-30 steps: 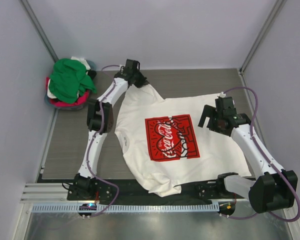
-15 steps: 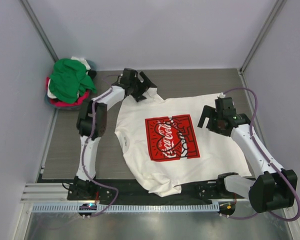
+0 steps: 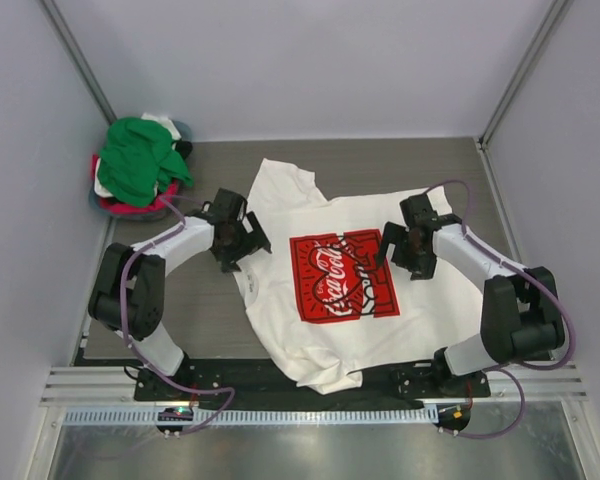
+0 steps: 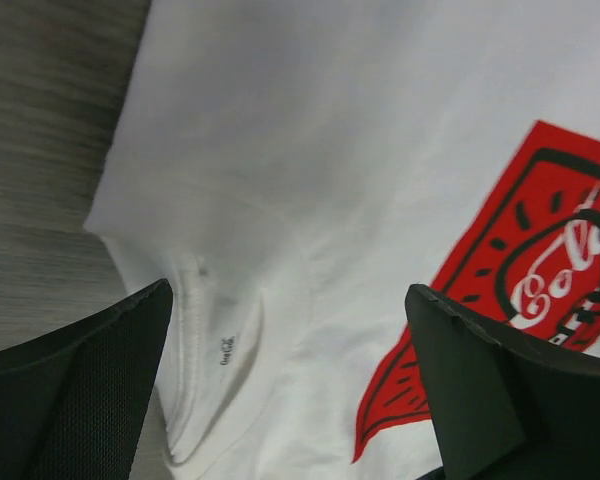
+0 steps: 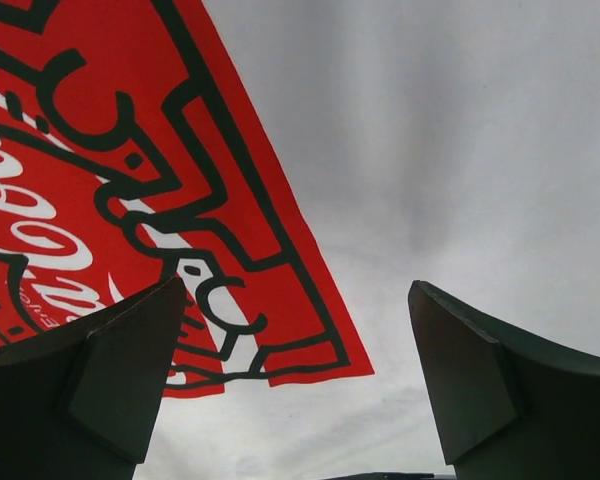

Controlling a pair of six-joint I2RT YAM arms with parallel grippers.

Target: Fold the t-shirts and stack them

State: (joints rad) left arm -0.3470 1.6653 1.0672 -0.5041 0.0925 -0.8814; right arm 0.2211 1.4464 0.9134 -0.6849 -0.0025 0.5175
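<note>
Along the near edge, in front of the cream-white t-shirt, runs a ribbed metal rail, and both arm bases sit just behind it, at the shirt's near corners. The left arm rises from its base to a bent elbow well left of the shirt, then its forearm reaches rightward and low. The left pincer hangs over the shirt's left edge with its jaws spread wide and nothing in them; the wrist view shows the collar and its small label lying between the black fingers. The right arm folds back on itself beside the shirt's right edge, elbow out to the right and forearm angled in toward the shirt. The right pincer is poised just right of the red Coca-Cola print, likewise released and empty, its fingers framing the print's corner over bare cloth. The shirt lies spread print-up in the middle of the dark wood-grain table, one sleeve drooping over the black strip near the bases and the other pointing toward the far side. Far to the left of the shirt, in the back corner, the other t-shirts are heaped together, a green one on top of red and white ones. Pale plain walls close in the table on three sides.
</note>
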